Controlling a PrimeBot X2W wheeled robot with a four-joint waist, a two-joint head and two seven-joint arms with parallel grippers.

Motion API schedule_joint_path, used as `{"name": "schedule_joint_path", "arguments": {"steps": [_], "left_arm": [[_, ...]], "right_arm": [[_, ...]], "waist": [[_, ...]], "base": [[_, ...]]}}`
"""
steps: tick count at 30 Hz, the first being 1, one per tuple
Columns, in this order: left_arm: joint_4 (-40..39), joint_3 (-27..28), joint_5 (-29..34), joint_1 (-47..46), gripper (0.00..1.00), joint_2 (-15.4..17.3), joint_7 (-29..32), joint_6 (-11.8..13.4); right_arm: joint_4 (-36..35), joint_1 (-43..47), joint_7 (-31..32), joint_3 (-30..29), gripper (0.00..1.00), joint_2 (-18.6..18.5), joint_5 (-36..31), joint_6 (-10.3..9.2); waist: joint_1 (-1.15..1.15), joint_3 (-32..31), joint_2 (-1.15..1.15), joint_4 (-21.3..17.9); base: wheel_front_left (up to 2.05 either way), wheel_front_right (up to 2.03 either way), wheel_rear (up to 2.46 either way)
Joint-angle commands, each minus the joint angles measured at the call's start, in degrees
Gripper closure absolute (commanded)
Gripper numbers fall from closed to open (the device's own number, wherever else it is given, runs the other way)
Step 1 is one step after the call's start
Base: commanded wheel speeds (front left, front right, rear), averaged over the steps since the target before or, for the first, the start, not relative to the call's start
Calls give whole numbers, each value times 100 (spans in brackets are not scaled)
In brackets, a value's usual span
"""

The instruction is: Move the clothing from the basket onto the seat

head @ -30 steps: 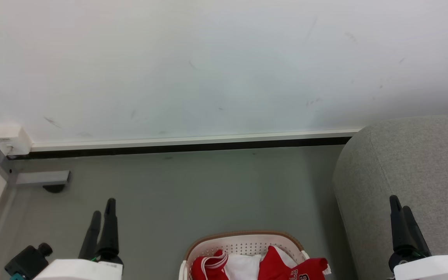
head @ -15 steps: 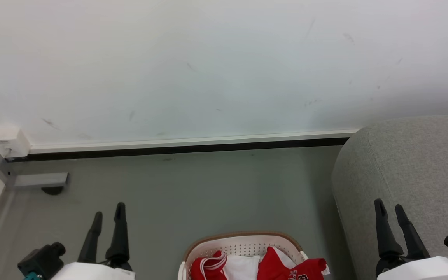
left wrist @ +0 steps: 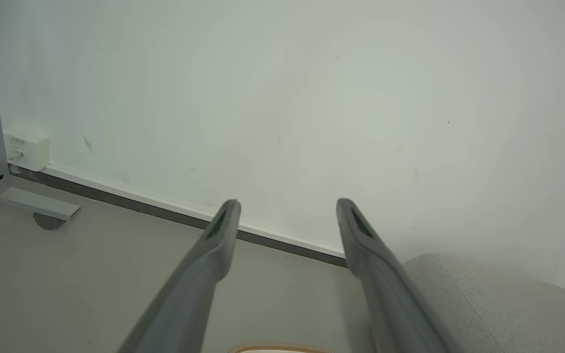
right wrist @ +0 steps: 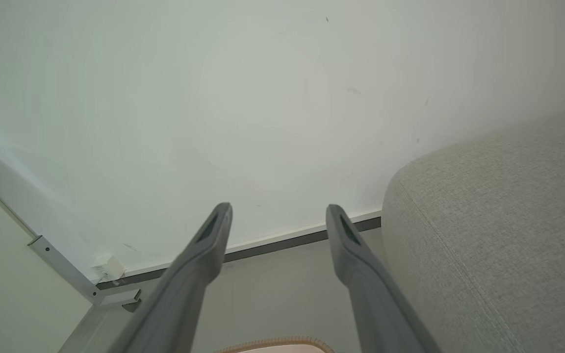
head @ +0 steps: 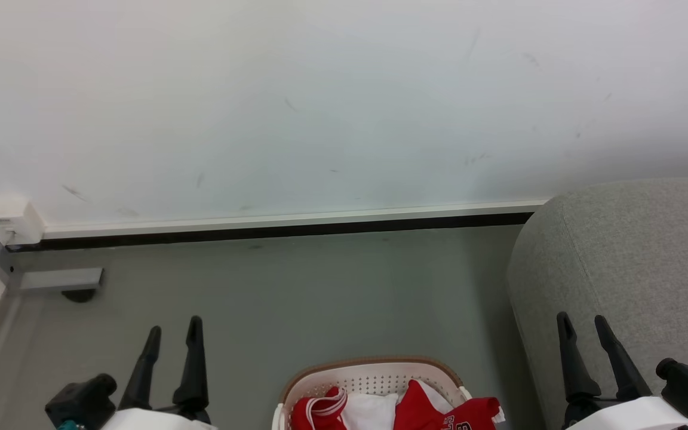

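Note:
Red clothing (head: pixel 433 411) with white trim lies in the white basket (head: pixel 374 375) at the bottom centre of the head view; its tan rim also peeks in the left wrist view (left wrist: pixel 282 348) and the right wrist view (right wrist: pixel 275 344). The grey seat (head: pixel 630 257) fills the right side. My left gripper (head: pixel 175 326) stands open to the left of the basket, above the floor. Over the seat's front edge my right gripper (head: pixel 583 319) is open as well. Both point toward the wall with nothing between their fingers.
A white wall (head: pixel 320 107) with a pale skirting strip (head: pixel 290 218) runs behind the grey floor (head: pixel 296 292). A metal frame foot (head: pixel 60 279) and a small white wall box (head: pixel 12 220) sit at the far left.
Both grippers have turned about their own axes, so their two fingers now show side by side. The left one shifted a little right, the right one a little left.

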Motion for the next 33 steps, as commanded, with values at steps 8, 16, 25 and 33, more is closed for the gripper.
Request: {"name": "schedule_joint_path", "arguments": {"steps": [8,16,25,33], "left_arm": [[-70,-40,611,30,0,53,-174,25],[-95,-75,961,74,0,57,-259,50],[-127,-98,1342,109,0,61,-375,70],[-140,-116,1641,153,0,64,-472,87]], "right_arm": [[49,-109,-158,136,0,-52,-505,-8],[101,-119,-249,204,0,-49,-822,-9],[123,-136,-357,303,0,-74,-1151,-10],[135,-114,-444,339,0,-76,-1346,-10]], "waist": [[0,-2,0,-8],[0,-10,0,-28],[0,-25,0,-47],[0,-44,0,-60]], "base": [[0,0,0],[0,0,0],[0,0,0],[0,0,0]]}}
